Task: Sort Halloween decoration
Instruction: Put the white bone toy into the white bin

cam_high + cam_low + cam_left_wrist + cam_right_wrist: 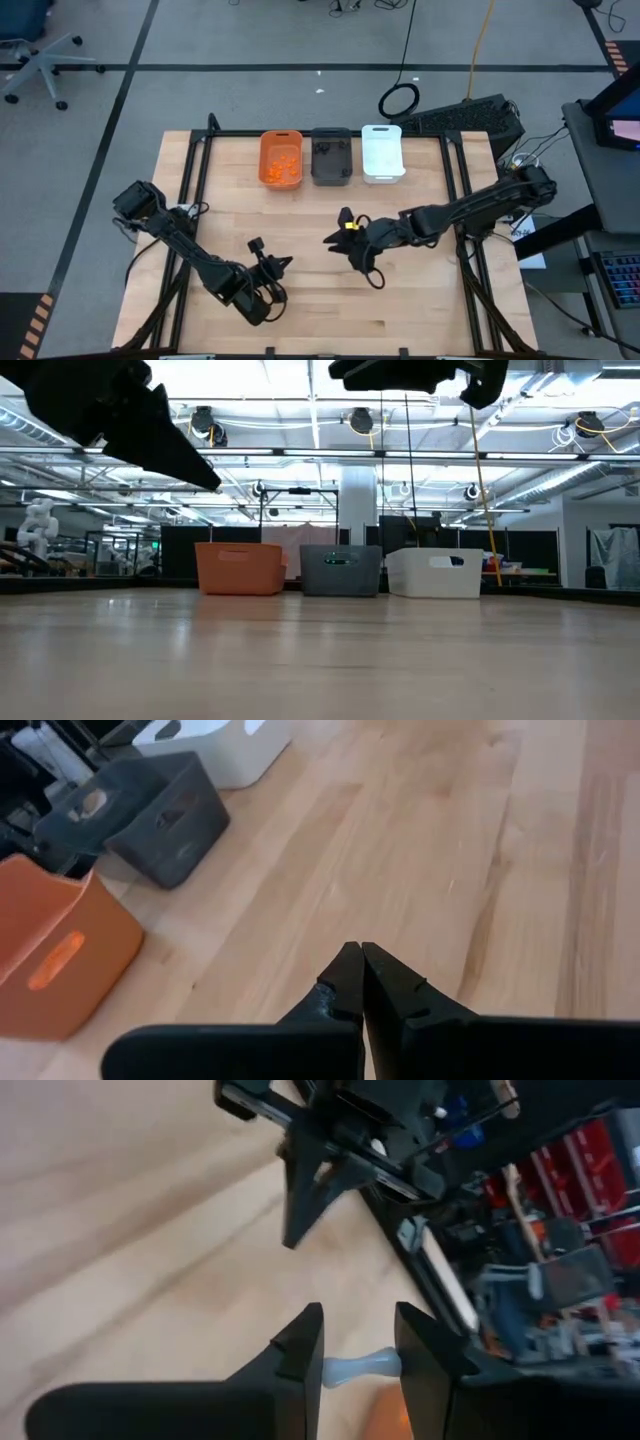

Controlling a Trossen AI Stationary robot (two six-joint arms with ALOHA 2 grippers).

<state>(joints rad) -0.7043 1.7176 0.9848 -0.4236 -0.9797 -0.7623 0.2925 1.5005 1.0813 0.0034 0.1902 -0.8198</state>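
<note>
I saw a small pale white bone-shaped stick (362, 1368) lying crosswise, pinched between my right gripper's (360, 1350) dark fingers above the wooden table, while tiny orange blobs (282, 165) sat piled in the orange plastic bin (266, 150).

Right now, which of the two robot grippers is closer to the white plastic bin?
The right gripper, holding a small white stick, is nearer the white plastic bin: just in front, slightly left. The left gripper waits shut, farther off toward the table's front-left.

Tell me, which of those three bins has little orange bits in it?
The orange bin, at the left end of the row as seen from above. Orange pieces lie inside it; none show in the grey bin in the middle or the white bin.
</note>
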